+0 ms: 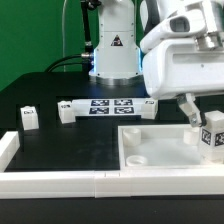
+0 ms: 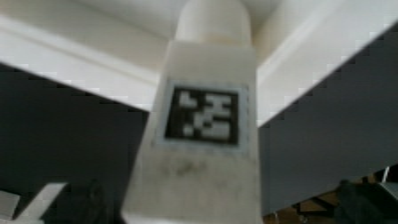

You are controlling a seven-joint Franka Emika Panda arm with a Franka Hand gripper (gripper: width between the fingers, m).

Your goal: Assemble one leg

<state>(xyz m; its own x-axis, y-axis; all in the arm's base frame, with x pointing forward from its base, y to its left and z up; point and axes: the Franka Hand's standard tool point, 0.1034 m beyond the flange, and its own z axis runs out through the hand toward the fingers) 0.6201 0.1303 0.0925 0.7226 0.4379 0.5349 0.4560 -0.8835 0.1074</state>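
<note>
A white leg (image 1: 212,136) with a black-and-white marker stands upright at the near corner of the large white panel (image 1: 150,150), on the exterior view's right. My gripper (image 1: 203,122) hangs over it, and one pale finger (image 1: 189,111) shows beside the leg. In the wrist view the leg (image 2: 205,110) fills the middle, marker facing the camera. It sits between my gripper (image 2: 199,214) fingers (image 2: 43,204), which stand apart from its sides. The gripper is open. Whether the leg's foot sits in a socket is hidden.
Two more small white legs (image 1: 29,117) (image 1: 66,110) lie on the black table at the exterior view's left. The marker board (image 1: 112,105) lies behind the panel. A white rail (image 1: 60,182) runs along the front, with a raised end (image 1: 8,148). The robot base (image 1: 113,50) stands at the back.
</note>
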